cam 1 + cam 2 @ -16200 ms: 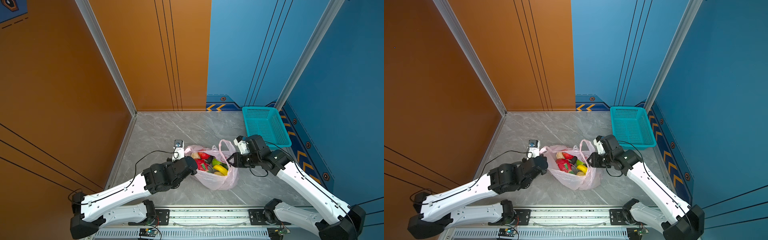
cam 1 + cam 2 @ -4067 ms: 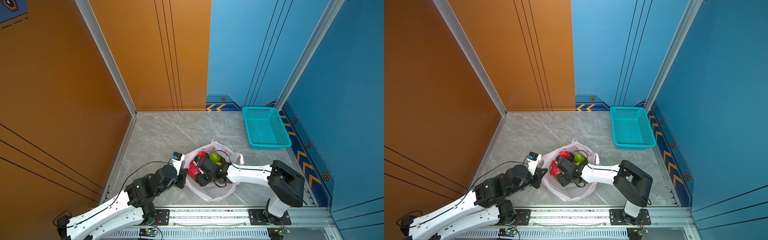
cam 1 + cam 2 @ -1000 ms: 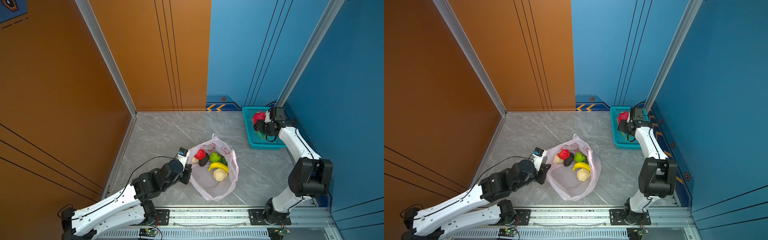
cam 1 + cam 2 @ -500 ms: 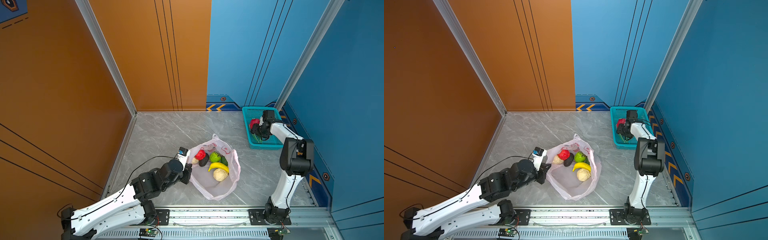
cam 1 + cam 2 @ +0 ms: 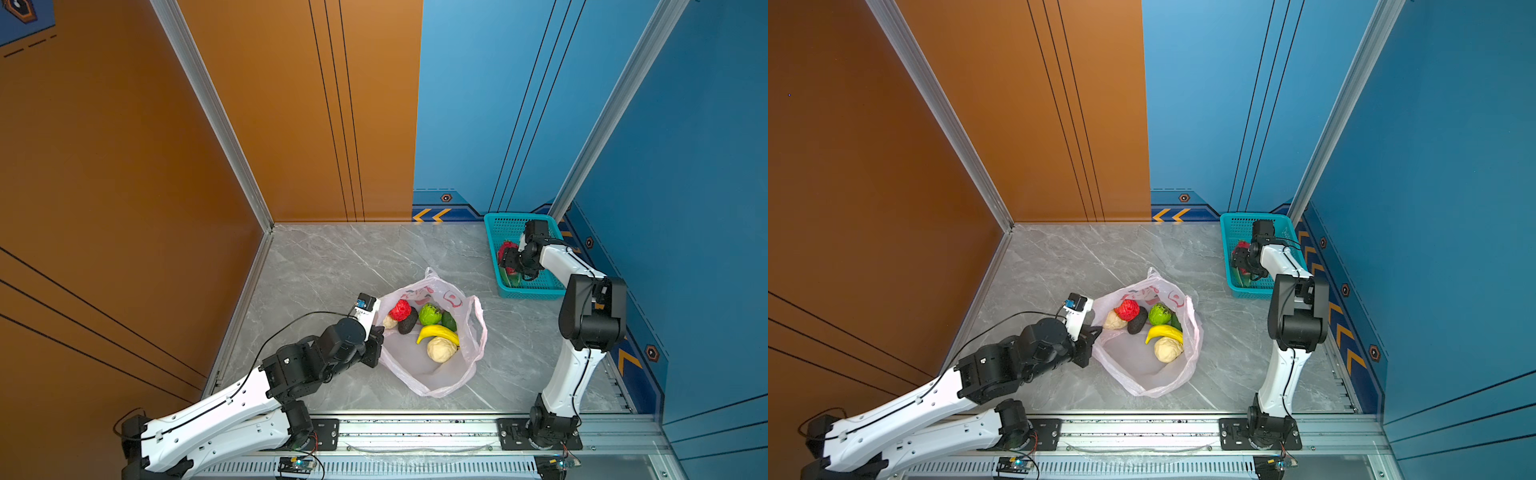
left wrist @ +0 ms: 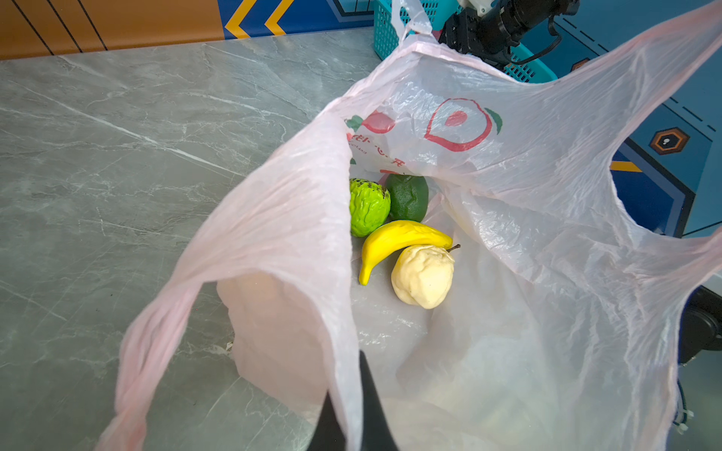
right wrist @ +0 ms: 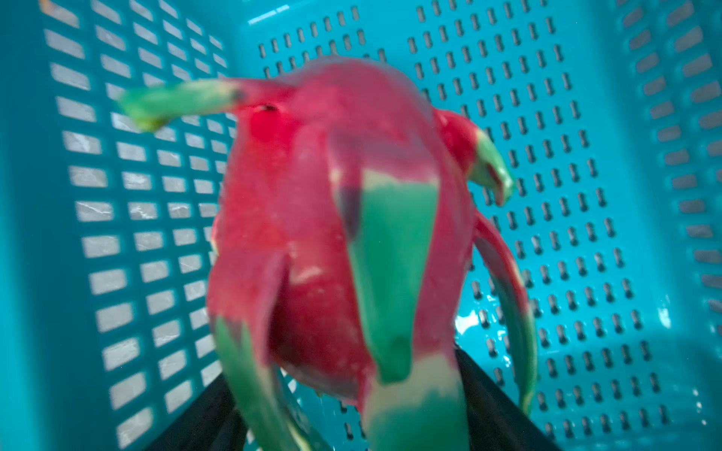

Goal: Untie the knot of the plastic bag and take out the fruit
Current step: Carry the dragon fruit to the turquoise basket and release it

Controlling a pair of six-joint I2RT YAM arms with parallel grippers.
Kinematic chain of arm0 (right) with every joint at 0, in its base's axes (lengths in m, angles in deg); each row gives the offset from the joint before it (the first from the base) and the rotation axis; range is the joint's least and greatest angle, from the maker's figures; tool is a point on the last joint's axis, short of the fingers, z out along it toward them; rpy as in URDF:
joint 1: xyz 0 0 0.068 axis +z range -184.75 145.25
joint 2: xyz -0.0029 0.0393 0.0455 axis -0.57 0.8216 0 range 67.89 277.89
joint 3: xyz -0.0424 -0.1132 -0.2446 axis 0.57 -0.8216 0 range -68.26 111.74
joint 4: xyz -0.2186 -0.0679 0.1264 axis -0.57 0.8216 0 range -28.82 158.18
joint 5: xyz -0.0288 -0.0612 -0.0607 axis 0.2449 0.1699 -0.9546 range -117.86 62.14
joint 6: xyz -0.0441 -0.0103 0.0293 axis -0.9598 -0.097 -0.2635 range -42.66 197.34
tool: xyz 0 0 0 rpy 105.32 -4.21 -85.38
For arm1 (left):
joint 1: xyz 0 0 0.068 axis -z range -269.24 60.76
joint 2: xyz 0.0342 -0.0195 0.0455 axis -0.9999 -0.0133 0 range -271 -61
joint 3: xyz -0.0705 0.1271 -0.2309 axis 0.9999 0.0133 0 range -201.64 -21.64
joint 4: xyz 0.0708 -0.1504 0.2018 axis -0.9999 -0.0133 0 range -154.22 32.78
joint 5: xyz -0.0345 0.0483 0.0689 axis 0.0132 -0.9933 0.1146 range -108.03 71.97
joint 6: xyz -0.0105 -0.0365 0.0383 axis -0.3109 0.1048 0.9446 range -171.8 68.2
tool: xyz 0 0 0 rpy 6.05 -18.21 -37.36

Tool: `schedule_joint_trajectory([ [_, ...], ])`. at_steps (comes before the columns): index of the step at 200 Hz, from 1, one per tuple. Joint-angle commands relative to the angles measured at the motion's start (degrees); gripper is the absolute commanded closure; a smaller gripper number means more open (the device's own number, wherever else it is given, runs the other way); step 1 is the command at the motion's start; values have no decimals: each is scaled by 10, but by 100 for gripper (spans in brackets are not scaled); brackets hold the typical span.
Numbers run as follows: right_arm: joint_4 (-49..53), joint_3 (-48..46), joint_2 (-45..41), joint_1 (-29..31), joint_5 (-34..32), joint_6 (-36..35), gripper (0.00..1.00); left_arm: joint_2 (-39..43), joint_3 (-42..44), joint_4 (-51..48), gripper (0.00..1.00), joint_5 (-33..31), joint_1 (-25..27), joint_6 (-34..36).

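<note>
Dragon fruit (image 7: 332, 234) in basket (image 7: 586, 117) (perhaps resting)

1. The plastic bag (image 6: 547, 164) is showing a red-outlined apple print (image 6: 457, 125) with a green leaf on its far wall.
2. Beside that print, on the same wall, a row of red characters (image 6: 377, 150) is running across the film. They are showing through creased plastic and are not reading clearly.
3. Just under those characters, a line of small print (image 6: 357, 145) is blurring past reading.
4. Beyond the bag, on the blue band at the wall's foot, two orange chevrons (image 5: 432, 215) are pointing sideways in both top views.
5. A wordless hexagon emblem (image 5: 446, 198) is sitting just above them.
6. Right of the bag, further wall chevrons (image 5: 1339, 328) are lining the side wall's foot.
</note>
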Motion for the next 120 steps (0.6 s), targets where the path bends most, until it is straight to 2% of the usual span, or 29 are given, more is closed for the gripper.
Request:
schedule_joint_trajectory([
  [1, 23, 16, -46, -1, -11, -10, 14, 5, -18, 4, 100, -4, 4, 12],
  [58, 69, 16, -140, 4, -9, 3, 1, 6, -18, 2, 100, -1, 5, 19],
  [76, 99, 19, -182, 16, -2, 4, 0, 10, -17, 2, 100, 3, 4, 25],
  [102, 160, 28, -247, 58, 12, 9, 0, 22, -11, 1, 100, 0, 5, 26],
  [120, 199, 34, -295, 111, 11, 21, 0, 28, -6, 1, 100, 0, 5, 26],
])
